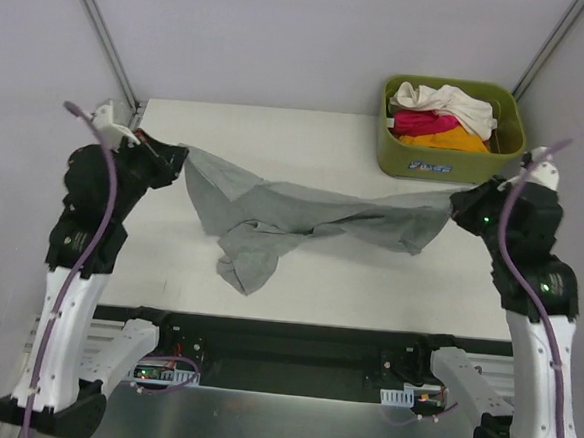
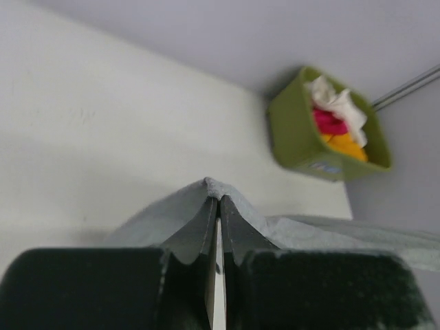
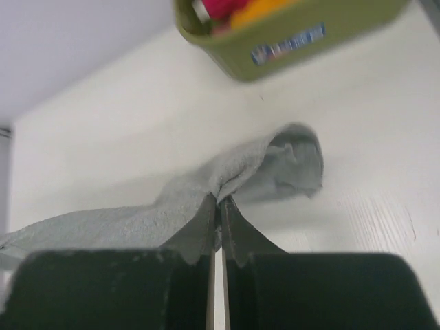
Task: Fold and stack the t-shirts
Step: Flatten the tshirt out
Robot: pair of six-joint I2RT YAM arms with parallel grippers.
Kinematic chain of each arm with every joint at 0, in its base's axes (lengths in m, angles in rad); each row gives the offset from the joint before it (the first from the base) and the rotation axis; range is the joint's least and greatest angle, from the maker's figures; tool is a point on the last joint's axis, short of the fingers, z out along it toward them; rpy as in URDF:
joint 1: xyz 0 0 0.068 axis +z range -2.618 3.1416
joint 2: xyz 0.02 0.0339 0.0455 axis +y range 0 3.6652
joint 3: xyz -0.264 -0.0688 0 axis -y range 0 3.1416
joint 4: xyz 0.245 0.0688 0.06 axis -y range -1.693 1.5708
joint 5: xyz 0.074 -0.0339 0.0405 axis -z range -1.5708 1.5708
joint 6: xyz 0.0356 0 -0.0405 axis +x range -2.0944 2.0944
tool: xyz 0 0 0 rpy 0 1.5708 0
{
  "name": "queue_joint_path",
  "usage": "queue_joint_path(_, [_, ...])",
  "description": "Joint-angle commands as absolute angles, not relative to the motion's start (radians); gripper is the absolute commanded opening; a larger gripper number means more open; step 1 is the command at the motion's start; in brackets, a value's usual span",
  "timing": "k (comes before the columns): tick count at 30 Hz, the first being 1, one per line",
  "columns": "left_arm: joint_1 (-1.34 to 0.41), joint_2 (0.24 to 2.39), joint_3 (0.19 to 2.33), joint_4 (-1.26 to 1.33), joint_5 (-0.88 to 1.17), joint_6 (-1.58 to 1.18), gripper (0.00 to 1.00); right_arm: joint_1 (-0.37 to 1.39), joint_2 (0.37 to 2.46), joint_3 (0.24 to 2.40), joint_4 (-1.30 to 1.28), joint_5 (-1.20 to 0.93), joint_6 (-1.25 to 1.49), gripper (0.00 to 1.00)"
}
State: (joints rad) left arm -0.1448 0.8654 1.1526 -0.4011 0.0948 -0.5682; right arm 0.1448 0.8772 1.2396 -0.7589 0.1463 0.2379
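The mid-grey t-shirt (image 1: 292, 219) hangs stretched between my two grippers above the white table, its middle sagging and a bunched part drooping at the front left. My left gripper (image 1: 179, 155) is shut on its left end, seen in the left wrist view (image 2: 218, 199) with grey cloth (image 2: 172, 213) draped over the fingertips. My right gripper (image 1: 456, 200) is shut on its right end, seen in the right wrist view (image 3: 220, 201) with the cloth (image 3: 261, 165) folded over the tips. Cream-white (image 1: 451, 102), magenta-pink (image 1: 424, 122) and orange (image 1: 446, 140) t-shirts lie crumpled in the bin.
The olive-green plastic bin (image 1: 401, 159) stands at the table's back right corner, close behind my right gripper; it also shows in the left wrist view (image 2: 292, 130) and the right wrist view (image 3: 289, 48). Metal frame rods rise at both back corners.
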Motion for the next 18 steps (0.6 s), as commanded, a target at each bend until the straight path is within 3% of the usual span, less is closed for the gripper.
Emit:
queue_joint_path(1, [-0.149, 0.724, 1.343, -0.371, 0.061, -0.523, 0.0, 0.147, 0.769, 1.449, -0.85, 0.1, 0.166, 0.01])
queue_joint_path(13, [-0.147, 0.627, 1.916, -0.373, 0.205, -0.416, 0.0, 0.147, 0.752, 2.133, -0.917, -0.141, 0.11, 0.01])
queue_joint_path(18, [-0.144, 0.699, 2.097, -0.374, 0.215, -0.391, 0.0, 0.147, 0.769, 2.23, -0.898, -0.166, 0.117, 0.01])
